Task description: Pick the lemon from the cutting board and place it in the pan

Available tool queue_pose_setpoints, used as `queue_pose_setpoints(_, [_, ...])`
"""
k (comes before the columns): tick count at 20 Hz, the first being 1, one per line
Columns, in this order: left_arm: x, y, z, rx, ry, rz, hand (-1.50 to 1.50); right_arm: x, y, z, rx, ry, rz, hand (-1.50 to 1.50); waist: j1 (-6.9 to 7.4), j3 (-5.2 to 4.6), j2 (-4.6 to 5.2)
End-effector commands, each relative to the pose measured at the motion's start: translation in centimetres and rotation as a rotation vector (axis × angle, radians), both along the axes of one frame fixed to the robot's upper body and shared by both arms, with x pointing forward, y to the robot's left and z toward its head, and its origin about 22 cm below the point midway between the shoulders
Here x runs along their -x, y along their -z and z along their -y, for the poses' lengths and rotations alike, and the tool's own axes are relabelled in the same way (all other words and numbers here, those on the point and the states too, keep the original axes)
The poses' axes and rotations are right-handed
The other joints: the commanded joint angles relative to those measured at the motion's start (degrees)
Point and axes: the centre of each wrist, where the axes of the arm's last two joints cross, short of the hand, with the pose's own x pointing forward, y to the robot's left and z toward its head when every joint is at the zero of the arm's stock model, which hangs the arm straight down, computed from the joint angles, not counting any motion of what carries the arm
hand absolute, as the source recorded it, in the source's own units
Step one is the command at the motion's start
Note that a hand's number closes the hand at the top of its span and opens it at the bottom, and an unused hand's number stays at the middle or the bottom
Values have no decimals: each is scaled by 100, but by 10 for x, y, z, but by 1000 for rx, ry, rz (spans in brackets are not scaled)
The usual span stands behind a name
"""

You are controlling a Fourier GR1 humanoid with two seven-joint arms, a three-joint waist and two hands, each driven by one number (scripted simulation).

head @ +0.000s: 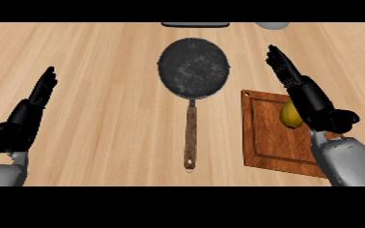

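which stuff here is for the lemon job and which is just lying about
For the job:
- lemon
- cutting board
- pan
- right hand, above the board

Lying about:
- dark flat object at the far edge
- grey rounded object at the far edge
- left hand, resting open

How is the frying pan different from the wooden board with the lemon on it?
The pan is round and dark grey, while the cutting board is reddish-brown with straight edges. The pan has a long brown handle pointing toward the robot; the cutting board has none. The pan holds nothing, but the cutting board carries the lemon, partly hidden behind the right hand. Both lie flat on the counter.
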Motion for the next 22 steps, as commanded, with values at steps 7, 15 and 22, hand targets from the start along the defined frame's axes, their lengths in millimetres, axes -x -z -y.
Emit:
queue_pose_setpoints(7, [-9, 4, 49, 391, -44, -96, 0, 2, -40, 146, 100, 352, 25, 150, -70, 143, 137])
queue_pose_setpoints(15, [-5, -20, 58, 421, -73, -100, 0, 104, 14, 225, 314, 485, 119, -150, -88, 153, 72])
queue_pose_setpoints(22, [-19, -6, 81, 417, -34, -108, 0, 78, -40, 250, 498, 377, 145, -150, 53, 144, 107])
